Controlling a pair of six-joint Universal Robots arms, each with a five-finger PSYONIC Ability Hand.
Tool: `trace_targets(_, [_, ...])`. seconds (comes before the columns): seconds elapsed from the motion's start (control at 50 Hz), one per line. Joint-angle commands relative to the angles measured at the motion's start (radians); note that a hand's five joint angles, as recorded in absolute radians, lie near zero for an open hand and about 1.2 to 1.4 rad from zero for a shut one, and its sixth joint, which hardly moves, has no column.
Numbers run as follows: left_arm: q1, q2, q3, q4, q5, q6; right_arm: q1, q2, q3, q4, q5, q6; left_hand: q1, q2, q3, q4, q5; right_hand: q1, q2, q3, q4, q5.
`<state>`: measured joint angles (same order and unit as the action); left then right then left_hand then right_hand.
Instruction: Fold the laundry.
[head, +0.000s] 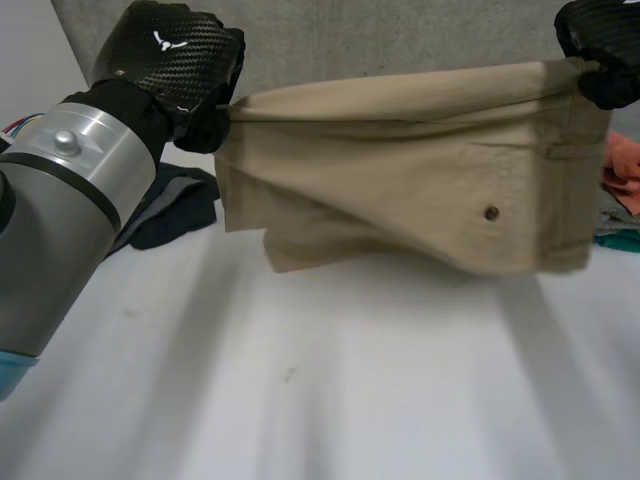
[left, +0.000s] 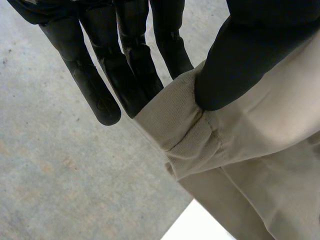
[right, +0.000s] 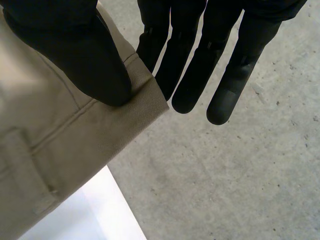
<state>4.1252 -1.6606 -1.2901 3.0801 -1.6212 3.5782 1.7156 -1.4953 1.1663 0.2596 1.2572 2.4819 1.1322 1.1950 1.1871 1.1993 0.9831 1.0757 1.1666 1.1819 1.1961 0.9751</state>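
The left hand's fingers (left: 100, 95) are straight, and its thumb (left: 235, 65) presses a seamed corner of the shorts (left: 260, 150) against them: a flat pinch rather than a curled grip. The right hand's fingers (right: 225, 90) are just as straight, with the thumb (right: 85, 60) clamping the opposite top corner of the cloth against the finger nearest it.

In the head view the left hand (head: 175, 60) and right hand (head: 605, 50) are well apart at about the same height, and the shorts (head: 400, 170) are pulled taut between them. They hang in the air, clear of the surface (head: 350, 400). The waistband (head: 578, 160) seems to run down the right hand's side. The left hand's corner looks like a leg hem, so the long axis lies straight across from hand to hand. A pocket button (head: 491, 213) faces the camera. The lower edge sags unevenly and is deeper towards the right hand.

Each hand has its own end, so neither is nearer. The cloth drops from the fingers towards the surface, so the next move probably means lowering both hands together and keeping the top edge level, so that it lies flat.

A dark cloth (head: 175, 215) lies on the surface behind the left arm, and an orange cloth (head: 622, 165) lies beyond the right hand.
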Motion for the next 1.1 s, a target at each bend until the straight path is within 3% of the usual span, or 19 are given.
trace_targets(0.02, [0.020, -0.079, -0.008, -0.034, 0.007, -0.045, 0.030, 0.059, 0.019, 0.009, 0.010, 0.026, 0.264, 0.201, 0.209, 0.197, 0.239, 0.321, 0.230, 0.214, 0.200, 0.247])
trace_targets(0.18, [0.079, -0.333, 0.100, 0.000, 0.012, -0.044, 0.082, 0.320, -0.034, -0.042, 0.063, 0.106, 0.264, 0.201, 0.209, 0.197, 0.239, 0.321, 0.230, 0.214, 0.200, 0.247])
trace_targets(0.26, [0.095, -0.441, 0.265, 0.126, 0.012, -0.044, 0.093, 0.429, -0.140, -0.201, 0.155, 0.163, 0.264, 0.201, 0.209, 0.197, 0.239, 0.321, 0.230, 0.214, 0.200, 0.247])
trace_targets(0.36, [0.116, -0.485, 0.504, 0.441, 0.009, -0.050, 0.139, 0.472, -0.296, -0.558, 0.264, 0.231, 0.264, 0.201, 0.209, 0.197, 0.239, 0.321, 0.230, 0.214, 0.200, 0.247])
trace_targets(0.44, [0.124, -0.475, 0.560, 0.635, 0.003, -0.053, 0.171, 0.465, -0.362, -0.771, 0.286, 0.264, 0.264, 0.201, 0.209, 0.197, 0.239, 0.321, 0.230, 0.214, 0.200, 0.247])
trace_targets(0.5, [0.122, -0.450, 0.562, 0.695, 0.001, -0.056, 0.202, 0.460, -0.401, -0.830, 0.277, 0.265, 0.264, 0.201, 0.209, 0.197, 0.239, 0.321, 0.230, 0.214, 0.200, 0.247])
trace_targets(0.62, [0.121, -0.358, 0.413, 0.635, 0.004, -0.065, 0.214, 0.464, -0.398, -0.804, 0.258, 0.267, 0.264, 0.201, 0.209, 0.197, 0.239, 0.321, 0.230, 0.214, 0.200, 0.247])
trace_targets(0.72, [0.124, -0.288, 0.154, 0.598, 0.003, -0.065, 0.214, 0.478, -0.295, -0.731, 0.255, 0.267, 0.264, 0.201, 0.209, 0.197, 0.239, 0.321, 0.230, 0.214, 0.200, 0.247])
trace_targets(0.86, [0.115, -0.298, -0.128, 0.526, 0.009, -0.053, 0.210, 0.585, -0.134, -0.623, 0.179, 0.259, 0.264, 0.201, 0.209, 0.197, 0.239, 0.321, 0.230, 0.214, 0.200, 0.247])
trace_targets(1.0, [0.106, -0.379, -0.273, 0.428, -0.002, -0.015, 0.214, 0.698, -0.067, -0.479, 0.166, 0.186, 0.264, 0.201, 0.209, 0.197, 0.239, 0.321, 0.230, 0.214, 0.200, 0.247])
trace_targets(1.1, [0.069, -0.369, -0.319, 0.309, -0.026, 0.033, 0.211, 0.670, -0.007, -0.373, 0.171, 0.101, 0.264, 0.201, 0.209, 0.197, 0.239, 0.321, 0.230, 0.214, 0.200, 0.247])
